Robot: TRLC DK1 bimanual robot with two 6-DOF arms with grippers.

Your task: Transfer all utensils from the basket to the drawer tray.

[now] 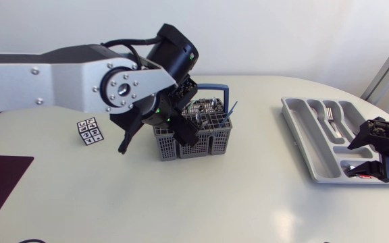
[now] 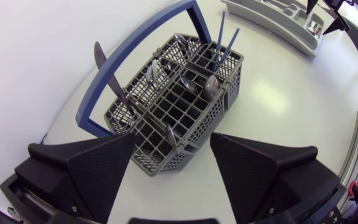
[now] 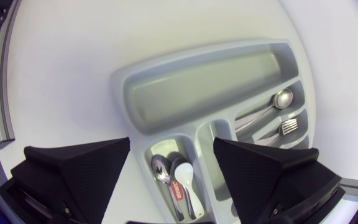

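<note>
- Basket (image 1: 211, 143) sits mid-desk with several pieces standing in it. The tray (image 1: 301, 138) is well off to my right, with a spoon (image 3: 272, 106) and fork (image 3: 288, 127) already in.
- Left fingers (image 2: 98, 168) are spread wide and empty, hovering over the basket's near end.
- Right fingers (image 3: 86, 165) are wide and empty too, over the tray.
- For the grab I'd single out one piece, probably the tall knife (image 2: 97, 53). Come straight down, stay off the blue hoop (image 2: 135, 45), pinch above the rim, then lift vertically so nothing snags.
</note>
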